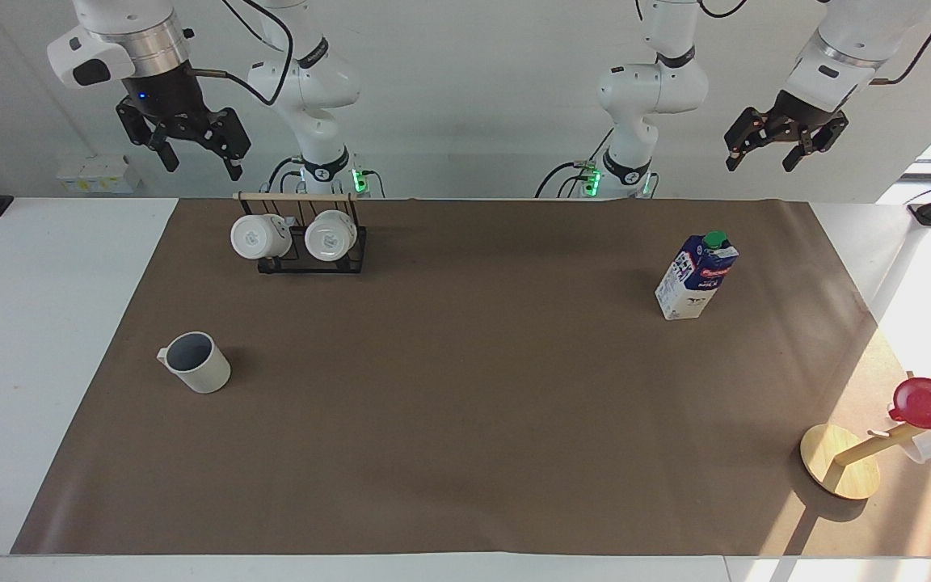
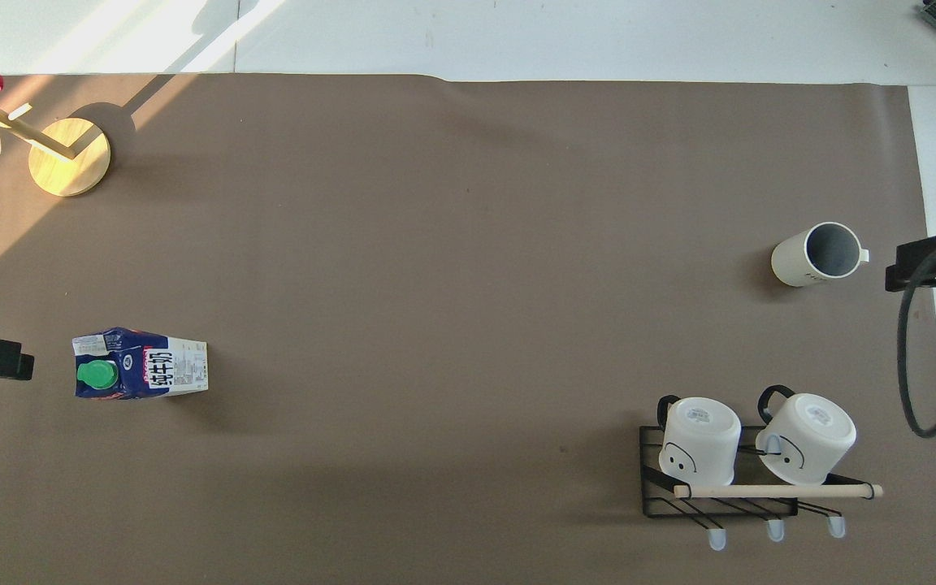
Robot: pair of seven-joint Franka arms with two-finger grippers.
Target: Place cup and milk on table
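The off-white cup (image 1: 197, 362) stands upright on the brown mat of the table (image 1: 465, 420), toward the right arm's end; it also shows in the overhead view (image 2: 817, 253). The blue-and-white milk carton (image 1: 696, 276) with a green cap stands upright on the mat toward the left arm's end, and shows in the overhead view (image 2: 139, 374). My right gripper (image 1: 200, 162) is open and empty, raised high over the right arm's end of the table. My left gripper (image 1: 760, 160) is open and empty, raised high over the left arm's end. Neither touches anything.
A black wire rack (image 1: 312, 257) with two white mugs (image 1: 259, 236) stands near the robots, toward the right arm's end. A round wooden stand (image 1: 839, 461) carrying a red cup (image 1: 930, 402) sits far from the robots at the left arm's end.
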